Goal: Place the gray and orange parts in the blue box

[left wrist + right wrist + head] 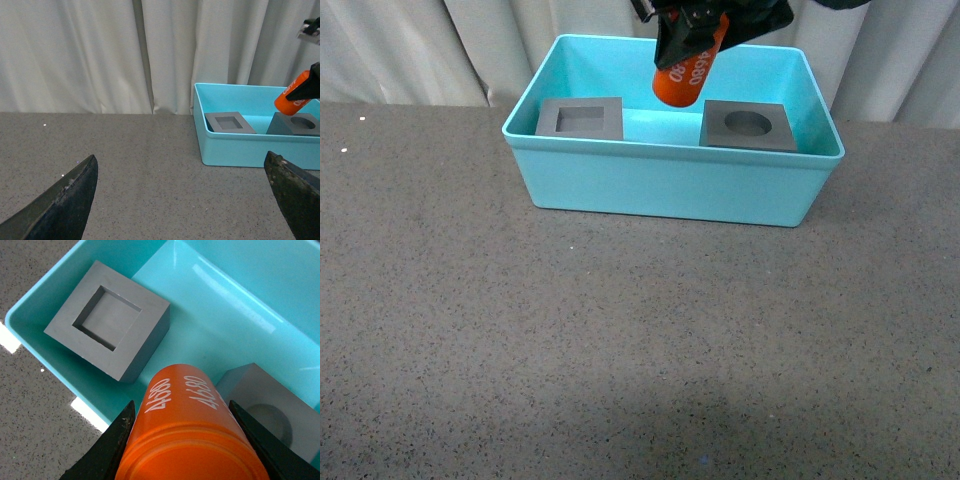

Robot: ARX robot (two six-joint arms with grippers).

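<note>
The blue box (pixel 670 190) stands at the table's far middle. Inside it, the gray cube with a square recess (pixel 581 118) lies at the left and the gray cube with a round recess (pixel 750 126) at the right. My right gripper (pixel 695 45) is shut on the orange cylinder (pixel 688 72), printed with white digits, and holds it tilted above the box between the two cubes. In the right wrist view the cylinder (pixel 187 430) sits between my fingers, over the box floor (pixel 200 335). My left gripper (pixel 182 195) is open and empty over the table, left of the box (pixel 240 147).
Gray speckled tabletop (pixel 620 340) stretches in front of the box. White curtains (pixel 440 50) hang behind the table's far edge.
</note>
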